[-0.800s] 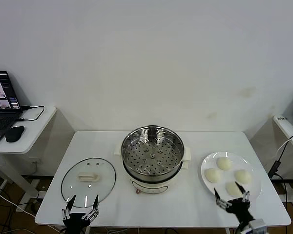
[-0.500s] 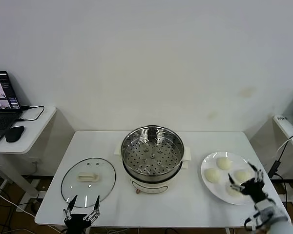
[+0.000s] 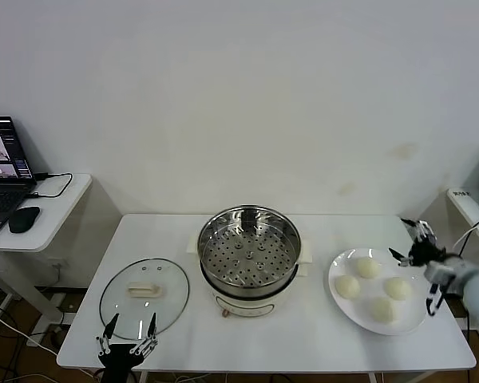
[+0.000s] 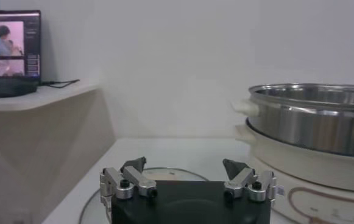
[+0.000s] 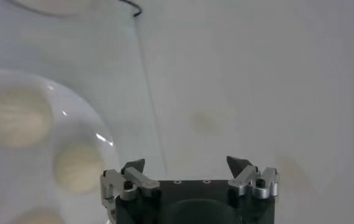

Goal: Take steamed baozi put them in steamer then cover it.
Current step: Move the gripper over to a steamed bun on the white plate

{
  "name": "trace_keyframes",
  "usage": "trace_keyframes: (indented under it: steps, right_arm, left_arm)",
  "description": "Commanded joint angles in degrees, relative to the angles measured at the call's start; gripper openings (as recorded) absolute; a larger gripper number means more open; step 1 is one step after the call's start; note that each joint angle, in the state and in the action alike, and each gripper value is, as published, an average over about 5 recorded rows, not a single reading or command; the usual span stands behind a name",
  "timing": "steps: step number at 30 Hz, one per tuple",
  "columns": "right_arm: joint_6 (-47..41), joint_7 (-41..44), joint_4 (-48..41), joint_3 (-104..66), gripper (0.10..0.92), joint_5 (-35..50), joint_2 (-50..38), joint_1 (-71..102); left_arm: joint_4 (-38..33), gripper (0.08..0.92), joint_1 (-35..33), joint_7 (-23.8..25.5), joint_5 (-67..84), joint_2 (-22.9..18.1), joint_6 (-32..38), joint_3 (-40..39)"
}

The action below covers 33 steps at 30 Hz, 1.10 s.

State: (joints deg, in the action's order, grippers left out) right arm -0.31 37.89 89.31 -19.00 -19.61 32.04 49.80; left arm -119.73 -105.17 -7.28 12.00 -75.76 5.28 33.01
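At three o'clock of the round shiny steel steamer point(image 3: 249, 257), right gripper point(image 3: 420, 254), fingers spread and empty, has swung up beyond the white plate's point(image 3: 340, 302) four cream-white round buns point(image 3: 368, 268); no pick begun; left gripper point(image 3: 128, 347) idles, fingers spread.

Cream-white baozi point(image 3: 368, 268) on a white plate point(image 3: 339, 302) (shiny steel steamer point(image 3: 249, 249), dotted with holes)
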Motion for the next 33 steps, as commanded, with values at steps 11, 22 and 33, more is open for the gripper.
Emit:
trace_keyframes:
  steps: [11, 22, 33]
  right_arm:
    - [-4.6, 20.8, -17.5, 53.5, 0.823, 7.9, -3.2, -44.5]
    - [-4.2, 20.3, -20.2, 53.7, 0.823, 6.0, -1.2, -41.7]
    - [-4.4, 18.8, -24.0, 51.9, 0.822, 5.0, 3.9, -39.1]
  left_arm:
    - [0.6, 0.823, 1.7, -1.4, -0.3, 1.1, -0.6, 3.3]
    - [0.6, 0.823, 1.7, -1.3, -0.3, 1.3, -0.6, 4.3]
    - [0.1, 0.823, 1.5, -1.1, -0.6, 1.5, -0.6, 5.1]
